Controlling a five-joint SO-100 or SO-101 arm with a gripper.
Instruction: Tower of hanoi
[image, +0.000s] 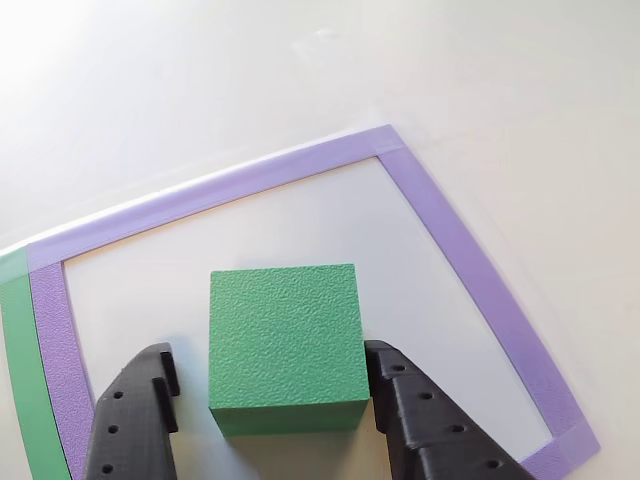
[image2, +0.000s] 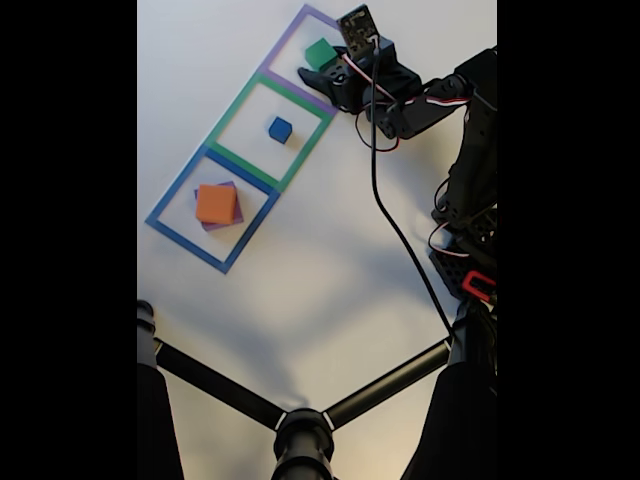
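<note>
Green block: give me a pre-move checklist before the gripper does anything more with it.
1. Green block sits between the fingers of the gripper: ok.
2. Jaws open, a gap showing on the left side in the other view: ok.
3. Right finger touching the block's side: cannot tell.
4. Green block inside the purple tape outline: ok.
5. Blue cube alone in the green tape outline, apart from the gripper: ok.
6. Orange block stacked on the purple block, slightly skewed: ok.

three taped square outlines, purple (image: 440, 215), green (image2: 270, 125) and blue (image2: 212, 208), lie in a row on a white table (image2: 330, 270); black tripod legs (image2: 300, 410) spread below.
</note>
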